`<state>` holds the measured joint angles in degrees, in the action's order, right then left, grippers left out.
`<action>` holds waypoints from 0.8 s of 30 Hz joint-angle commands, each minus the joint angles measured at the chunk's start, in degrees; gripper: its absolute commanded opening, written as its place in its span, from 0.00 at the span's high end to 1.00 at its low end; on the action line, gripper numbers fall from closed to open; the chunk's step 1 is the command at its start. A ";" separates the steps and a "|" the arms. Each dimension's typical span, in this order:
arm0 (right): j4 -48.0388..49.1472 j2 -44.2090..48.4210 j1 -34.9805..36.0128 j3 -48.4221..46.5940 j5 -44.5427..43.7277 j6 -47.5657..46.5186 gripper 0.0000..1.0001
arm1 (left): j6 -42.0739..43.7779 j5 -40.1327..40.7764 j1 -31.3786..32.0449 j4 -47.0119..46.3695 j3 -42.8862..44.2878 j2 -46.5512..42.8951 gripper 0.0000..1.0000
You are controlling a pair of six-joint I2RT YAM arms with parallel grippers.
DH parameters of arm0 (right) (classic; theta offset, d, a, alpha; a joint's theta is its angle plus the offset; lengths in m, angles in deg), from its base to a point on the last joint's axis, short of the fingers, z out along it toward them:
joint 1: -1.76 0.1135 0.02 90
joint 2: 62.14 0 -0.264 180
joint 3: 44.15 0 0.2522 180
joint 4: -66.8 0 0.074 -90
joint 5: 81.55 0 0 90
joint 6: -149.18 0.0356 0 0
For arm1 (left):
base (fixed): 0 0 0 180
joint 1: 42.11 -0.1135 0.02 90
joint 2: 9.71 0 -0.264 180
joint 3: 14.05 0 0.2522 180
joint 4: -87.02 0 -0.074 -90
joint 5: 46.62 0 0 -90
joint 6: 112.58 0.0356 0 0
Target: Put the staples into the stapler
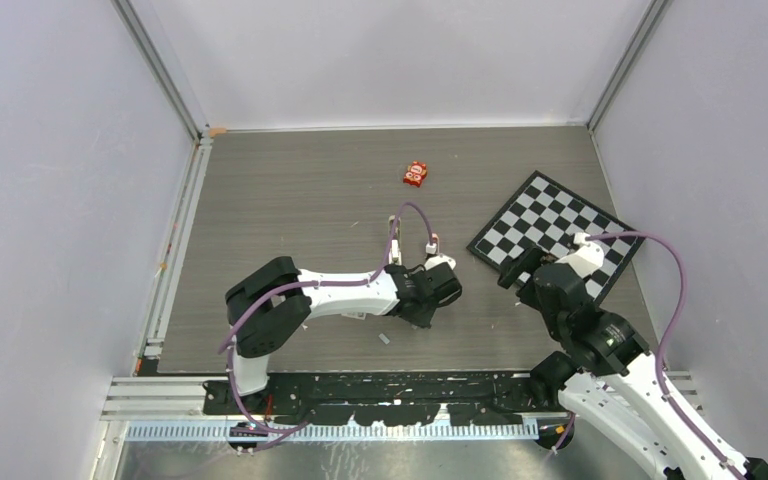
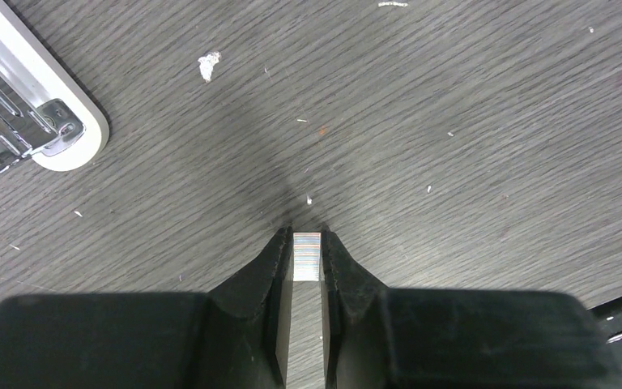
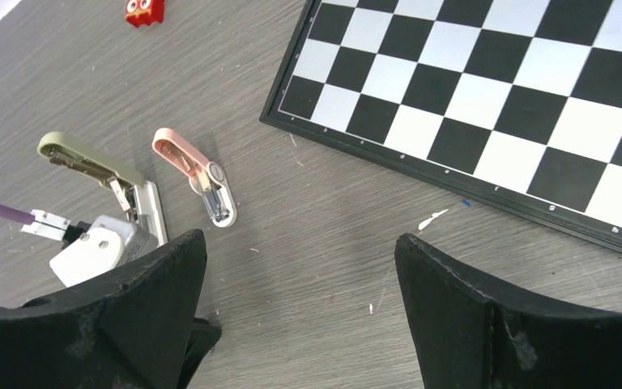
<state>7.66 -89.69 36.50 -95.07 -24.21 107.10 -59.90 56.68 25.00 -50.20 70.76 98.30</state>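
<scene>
Between the left gripper's (image 2: pixel 307 241) fingertips, the staples (image 2: pixel 307 259) are sitting as a short silvery strip. The jaws are pinching its two long sides, low at the table (image 2: pixel 470 121). I am judging the strip light and stiff but apt to snap apart, so a square hold on its flat sides is looking wisest. Nearby, the stapler (image 3: pixel 81 156) is lying open. The right gripper (image 3: pixel 298 243) is hanging spread wide, holding nothing.

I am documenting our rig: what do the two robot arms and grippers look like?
The left arm and right arm have white links, black joints and looping purple cables. The left gripper and right gripper have matte black wedge-shaped fingers.
</scene>
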 commanded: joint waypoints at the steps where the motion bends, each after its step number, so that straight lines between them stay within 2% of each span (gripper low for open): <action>1: 5.32 -0.87 -0.14 1.11 3.49 -2.09 0.10 | -0.72 -0.18 -0.06 0.11 0.22 -1.77 0.86; 3: 7.38 -1.26 -0.10 1.85 6.13 -3.09 0.10 | -1.45 -1.93 -1.07 -0.28 -0.52 -3.65 0.87; 7: 14.46 -1.12 -0.04 4.53 17.61 -5.73 0.13 | -4.80 -10.11 -6.00 -5.25 -5.39 -10.35 0.87; 15: 35.28 0.01 -0.08 13.17 40.39 -3.98 0.35 | -16.41 -26.93 -18.21 -23.12 -19.31 -26.19 0.87; 17: 40.69 -1.56 -0.08 14.31 44.70 -2.05 0.38 | -18.32 -28.68 -19.97 -26.45 -21.78 -29.76 0.87; 21: 53.41 -7.60 0.10 15.19 52.79 2.43 0.42 | -18.47 -27.39 -20.61 -26.62 -22.68 -36.24 0.84; 24: 65.54 -10.90 0.83 17.29 55.05 7.54 0.42 | -20.78 -27.54 -20.78 -29.61 -24.23 -40.30 0.84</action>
<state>52.01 -97.47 36.56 -79.58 22.52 107.74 -76.99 31.63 4.48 -71.84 47.59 63.59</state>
